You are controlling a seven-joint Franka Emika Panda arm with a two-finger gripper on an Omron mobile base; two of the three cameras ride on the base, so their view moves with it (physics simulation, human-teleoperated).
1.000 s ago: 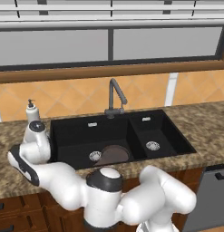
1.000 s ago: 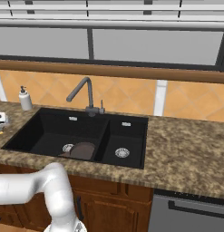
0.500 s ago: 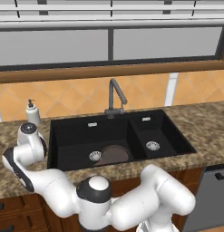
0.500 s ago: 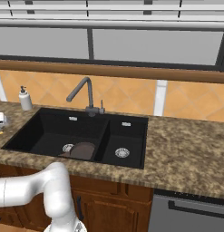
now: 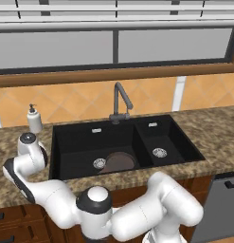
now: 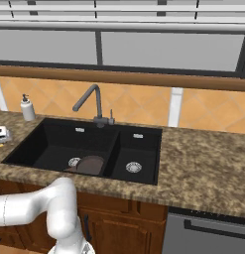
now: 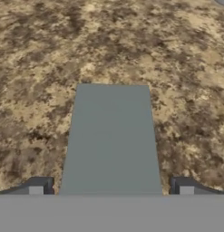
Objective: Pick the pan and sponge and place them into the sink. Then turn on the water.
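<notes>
Tool (image 7: pixel 111 192) spread, straddling sponge (image 7: pixel 111 140) on table (image 7: pixel 50 54); closing too high risked slip. Pan (image 5: pixel 119 162) lay in sink (image 5: pixel 80 140).

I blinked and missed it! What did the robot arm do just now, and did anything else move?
The arm swung left and lower, over the counter left of the sink. Its open gripper now straddles the sponge, gripping nothing yet. The pan stayed in the large basin, the soap bottle stayed put, and the faucet stayed dry.
</notes>
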